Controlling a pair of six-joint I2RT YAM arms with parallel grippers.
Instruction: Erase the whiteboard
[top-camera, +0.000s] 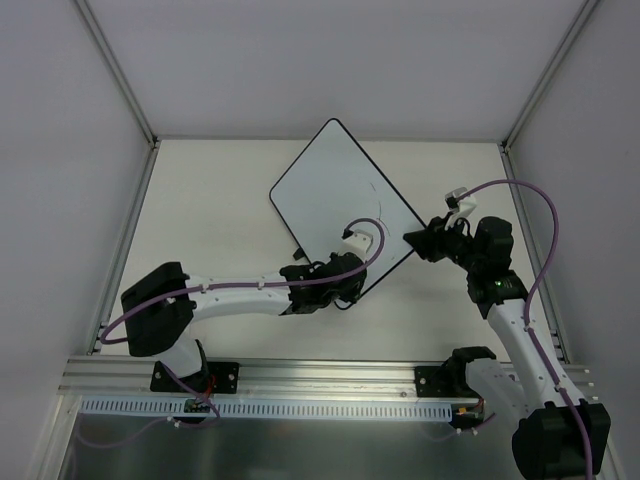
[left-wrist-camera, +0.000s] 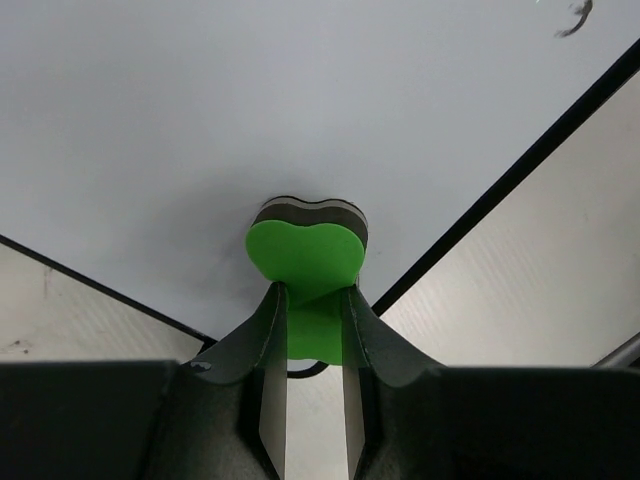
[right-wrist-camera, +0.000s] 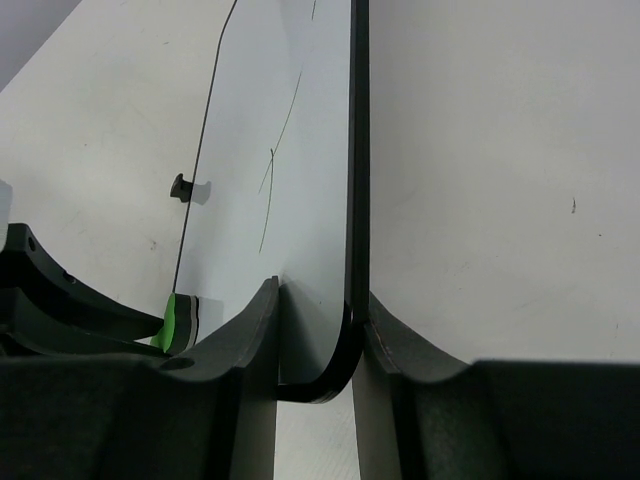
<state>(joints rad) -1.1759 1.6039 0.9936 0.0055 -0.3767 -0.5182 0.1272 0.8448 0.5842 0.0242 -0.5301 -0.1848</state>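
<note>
Pale table (top-camera: 215, 205); whiteboard (top-camera: 335, 195) on it, turned diagonal.

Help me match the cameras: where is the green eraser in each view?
Top external: not visible.
Left wrist: centre, green eraser held by the left gripper against the whiteboard.
Right wrist: a green sliver at lower left.
Shared landmark: the whiteboard's black frame.
</note>
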